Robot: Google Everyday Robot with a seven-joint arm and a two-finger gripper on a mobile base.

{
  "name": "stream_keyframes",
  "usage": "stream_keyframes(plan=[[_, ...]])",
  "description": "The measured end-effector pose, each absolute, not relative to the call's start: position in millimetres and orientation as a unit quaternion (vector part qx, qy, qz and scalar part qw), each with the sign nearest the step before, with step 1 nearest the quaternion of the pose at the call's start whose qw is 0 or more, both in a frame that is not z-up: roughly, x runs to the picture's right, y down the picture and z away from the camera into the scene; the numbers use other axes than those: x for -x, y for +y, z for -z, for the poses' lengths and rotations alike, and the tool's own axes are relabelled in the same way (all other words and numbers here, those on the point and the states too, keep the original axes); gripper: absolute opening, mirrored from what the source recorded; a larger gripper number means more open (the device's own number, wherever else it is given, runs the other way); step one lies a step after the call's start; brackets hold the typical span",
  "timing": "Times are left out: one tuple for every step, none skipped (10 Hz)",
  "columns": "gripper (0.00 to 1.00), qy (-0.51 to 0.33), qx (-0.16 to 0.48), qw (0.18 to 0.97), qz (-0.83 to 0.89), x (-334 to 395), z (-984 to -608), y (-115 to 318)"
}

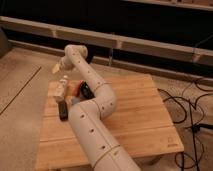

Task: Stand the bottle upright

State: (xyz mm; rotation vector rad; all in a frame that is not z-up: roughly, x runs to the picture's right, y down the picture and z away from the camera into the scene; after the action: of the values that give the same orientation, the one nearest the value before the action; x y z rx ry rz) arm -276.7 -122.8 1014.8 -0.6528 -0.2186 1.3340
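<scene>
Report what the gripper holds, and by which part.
Nothing, as far as shows: the gripper is open, raised over the table's far corner, clear of the bottle, which lies on its side on the table just below it.

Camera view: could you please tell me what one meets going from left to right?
The slim pale plastic bottle, with the tan gripper hovering just above-left of it → small orange-brown object → black cables on the floor.
</scene>
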Motion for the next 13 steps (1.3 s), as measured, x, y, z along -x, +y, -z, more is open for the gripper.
stream_keyframes(plan=[[0.65, -0.087, 0.283, 0.735, -0.610, 268.6, -1019.0, -124.6], [0.65, -0.079, 0.274, 0.738, -0.612, 265.8, -1020.5, -125.8], [0.65, -0.068, 0.269, 0.742, -0.611, 268.1, -1021.6, -122.9], [0.65, -0.060, 0.270, 0.743, -0.610, 271.5, -1022.9, -117.6], [0.65, -0.048, 0.272, 0.744, -0.608, 274.7, -1025.7, -108.5], [0.65, -0.031, 0.276, 0.746, -0.605, 279.0, -1030.7, -94.5], [0.65, -0.022, 0.278, 0.746, -0.604, 280.1, -1033.9, -86.6], [0.65, -0.007, 0.280, 0.747, -0.603, 281.3, -1038.8, -74.9], [0.65, 0.001, 0.281, 0.747, -0.603, 280.7, -1042.1, -68.3], [0.65, 0.009, 0.281, 0.746, -0.604, 279.7, -1045.0, -62.8], [0.65, 0.013, 0.281, 0.746, -0.604, 279.8, -1046.6, -59.5], [0.64, 0.016, 0.282, 0.745, -0.604, 280.3, -1047.7, -56.1], [0.58, 0.017, 0.287, 0.745, -0.602, 282.3, -1047.8, -52.3]])
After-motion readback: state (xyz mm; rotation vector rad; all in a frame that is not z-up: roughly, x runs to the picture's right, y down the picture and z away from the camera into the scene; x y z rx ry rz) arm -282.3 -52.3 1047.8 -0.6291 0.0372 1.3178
